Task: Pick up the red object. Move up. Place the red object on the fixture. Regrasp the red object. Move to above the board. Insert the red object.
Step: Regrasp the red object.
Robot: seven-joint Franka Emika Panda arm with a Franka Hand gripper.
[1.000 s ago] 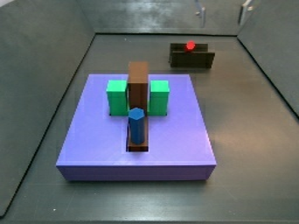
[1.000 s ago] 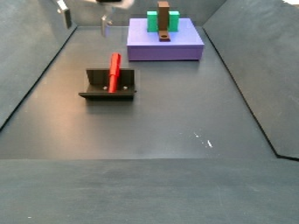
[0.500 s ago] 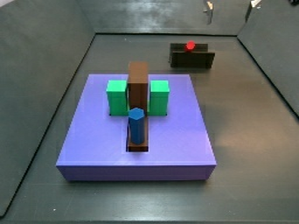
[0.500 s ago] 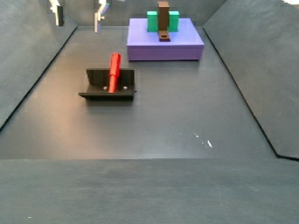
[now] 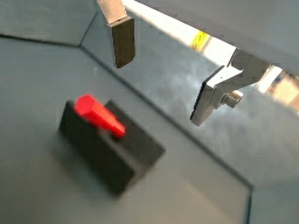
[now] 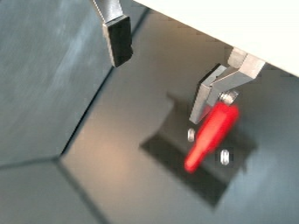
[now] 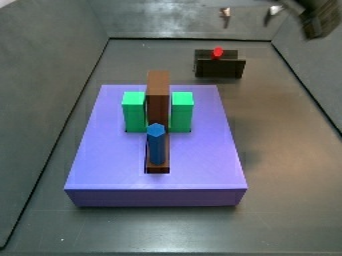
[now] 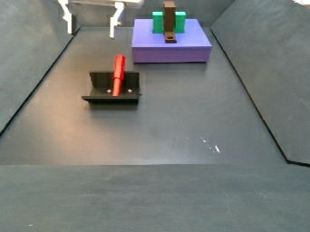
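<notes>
Fingers [image 5: 121, 39] of the gripper [image 5: 163, 74] stand spread wide, nothing between them; they are flat silver plates with dark pads, and both wrist views show them hanging in the air clear of every piece. In a side view the gripper [image 8: 91, 16] sits high near the far wall, well apart from the fixture [image 8: 112, 91]; in a side view only its two tips [image 7: 249, 13] show at the upper edge.

On the fixture lies the red object [image 8: 119, 74], resting along the recessed top. Its long axis runs at a slant, one end pointing toward the board [image 8: 171, 43] and the far wall. In a side view it is seen end-on as a small red spot [image 7: 218, 53] atop the dark fixture [image 7: 221, 67]. Both wrist views show the peg [image 6: 212, 136] lying across the dark block [image 6: 205, 162], one end overhanging the block's edge [image 5: 100, 117].

On the board [image 7: 158, 150] stand two green blocks [image 7: 134, 111] with a long brown slotted bar [image 7: 159, 96] between them. A blue peg [image 7: 156, 143] stands upright in the bar's near end. Board and fixture rest on the grey surface [image 8: 169, 127], well apart.
</notes>
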